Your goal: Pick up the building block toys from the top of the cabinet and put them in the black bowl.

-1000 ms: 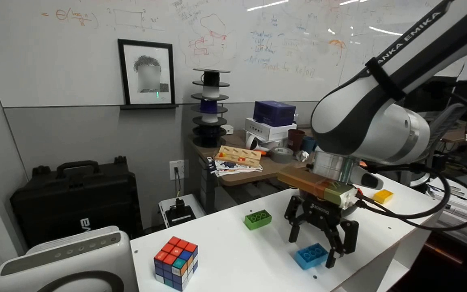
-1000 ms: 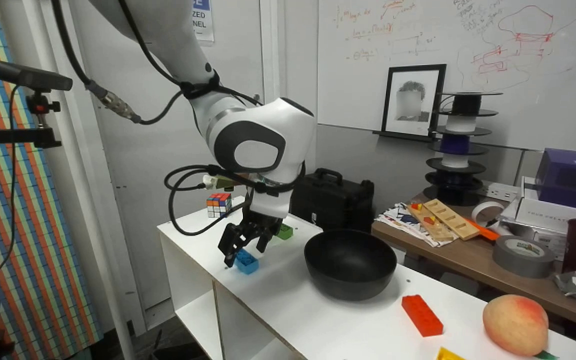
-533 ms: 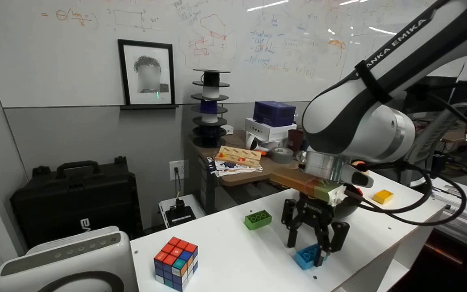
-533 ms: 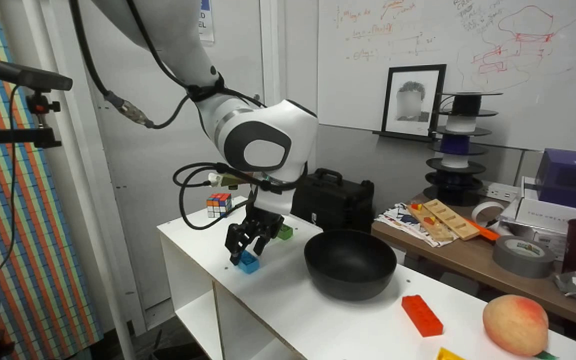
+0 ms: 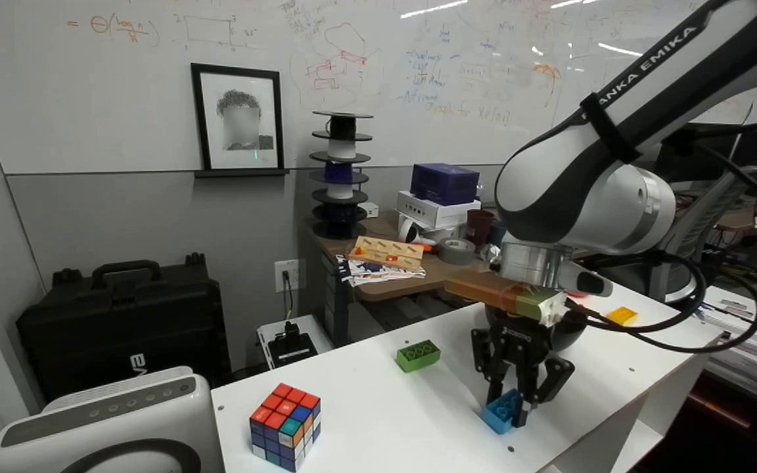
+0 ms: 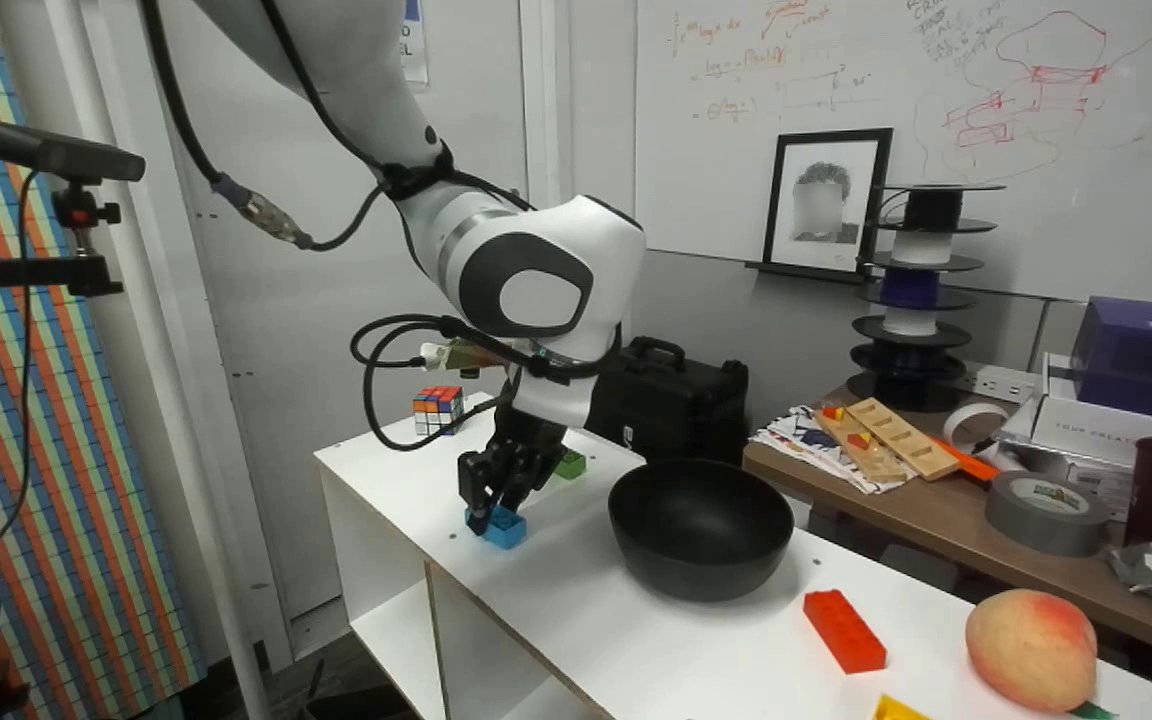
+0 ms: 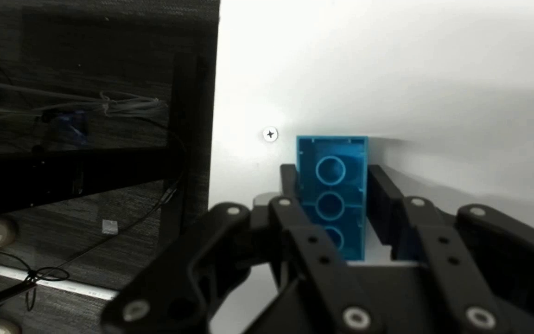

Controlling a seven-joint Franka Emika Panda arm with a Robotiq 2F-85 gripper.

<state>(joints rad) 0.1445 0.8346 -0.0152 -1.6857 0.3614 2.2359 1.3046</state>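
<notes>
Claw (image 7: 332,174) snug around blue block (image 7: 332,197) near cabinet edge (image 7: 218,93), bowl (image 6: 704,572) apart.

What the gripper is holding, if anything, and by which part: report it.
The blue block, by its two long side walls: in the wrist view the gripper is closed on them, with one short end jutting free.

The Panda arm (image 5: 605,177) read "ANKA EMIKA", the Robotiq gripper (image 5: 506,407) "ROBOTIQ", the whiteboard (image 5: 385,92) "Graph for", the white carton (image 6: 1096,428) "YOUR".
</notes>
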